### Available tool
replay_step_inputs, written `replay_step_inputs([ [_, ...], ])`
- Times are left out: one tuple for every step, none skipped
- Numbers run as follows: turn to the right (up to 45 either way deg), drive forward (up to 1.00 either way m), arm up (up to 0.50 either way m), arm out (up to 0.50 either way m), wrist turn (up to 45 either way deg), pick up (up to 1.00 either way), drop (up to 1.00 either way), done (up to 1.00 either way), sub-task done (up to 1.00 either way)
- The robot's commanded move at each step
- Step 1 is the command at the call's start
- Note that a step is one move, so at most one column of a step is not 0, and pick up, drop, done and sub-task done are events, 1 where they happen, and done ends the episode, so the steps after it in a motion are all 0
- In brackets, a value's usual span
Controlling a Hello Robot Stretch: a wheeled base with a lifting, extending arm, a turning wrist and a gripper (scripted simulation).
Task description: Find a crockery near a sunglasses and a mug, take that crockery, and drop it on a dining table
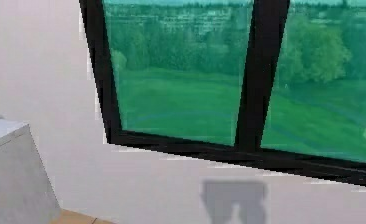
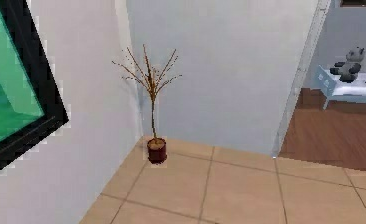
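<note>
Pale grey boxy counter (image 1: pixel 13 165), cut off by the forward view's left edge, stands against a white wall near 1 black-framed window (image 1: pixel 253 90) of 2 panes. On the arm side view's tan floor tiles (image 2: pixel 231 190) stands 1 bare twiggy plant in a dark red pot (image 2: pixel 156 148). Past a doorway, 1 white bed (image 2: pixel 341 92), cut off, bears 1 dark toy (image 2: pixel 348 65), hard to make out. How the gripper stands and where the crockery is cannot be told.

Forward view: window (image 1: pixel 236 70) in wall ahead, low unit (image 1: pixel 16 170) below-left of it | Arm side view: potted plant (image 2: pixel 155 148) on floor (image 2: pixel 221 190) in corner, doorway (image 2: pixel 303 80) right of it, bed (image 2: pixel 346 90) beyond, soft toy (image 2: pixel 348 66) on bed
</note>
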Motion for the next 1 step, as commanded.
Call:
replay_step_inputs([
  [-45.0, 0.0, 0.0, 0.0, 0.0, 0.0, 0.0, 0.0, 0.0],
])
